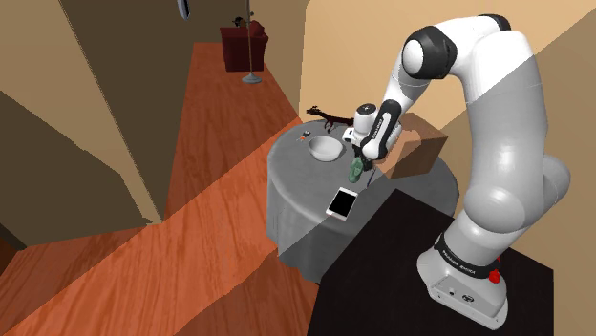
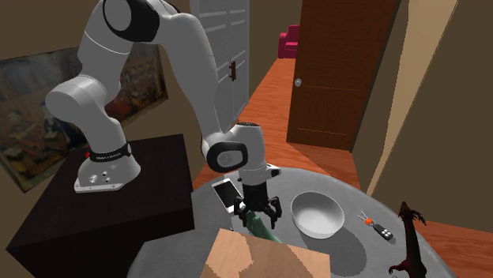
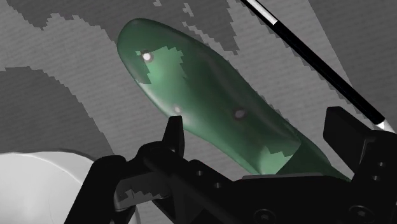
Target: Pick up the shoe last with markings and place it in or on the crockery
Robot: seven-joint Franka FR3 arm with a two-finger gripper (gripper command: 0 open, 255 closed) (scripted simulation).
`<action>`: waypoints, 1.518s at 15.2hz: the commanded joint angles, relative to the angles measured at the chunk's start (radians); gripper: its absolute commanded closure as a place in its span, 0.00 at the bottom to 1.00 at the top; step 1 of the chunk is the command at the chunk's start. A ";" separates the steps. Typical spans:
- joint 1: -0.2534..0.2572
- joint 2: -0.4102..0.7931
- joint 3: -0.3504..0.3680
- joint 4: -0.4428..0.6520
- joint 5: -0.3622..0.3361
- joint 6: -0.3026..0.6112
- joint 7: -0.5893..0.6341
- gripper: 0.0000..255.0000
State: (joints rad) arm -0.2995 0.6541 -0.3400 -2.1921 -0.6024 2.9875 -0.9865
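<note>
One green shoe last (image 3: 216,108) sits directly beneath the claw (image 3: 256,125).

The round grey table (image 1: 301,174) carries a white bowl (image 1: 325,147), phone (image 1: 342,202), brown box (image 1: 420,153) and dark figurine (image 1: 323,115).

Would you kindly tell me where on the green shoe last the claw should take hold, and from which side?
Grip the green shoe last across its width near the heel end, coming from above. The body is long, smooth and rounded but slim from side to side, so only the width is likely to fit between the fingers. The claw should clasp it that way, with the toe pointing away.
</note>
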 commanded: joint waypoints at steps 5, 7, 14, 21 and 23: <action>0.000 0.000 0.000 0.000 0.000 0.000 0.000 1.00; 0.000 0.000 0.000 0.000 0.000 0.000 0.000 1.00; -0.007 -0.045 0.008 -0.017 0.003 -0.027 -0.017 1.00; -0.024 -0.149 0.029 -0.051 0.016 -0.095 -0.060 1.00; -0.028 -0.178 0.035 -0.059 0.022 -0.116 -0.073 1.00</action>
State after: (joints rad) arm -0.3254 0.4937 -0.3080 -2.2464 -0.5836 2.8835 -1.0517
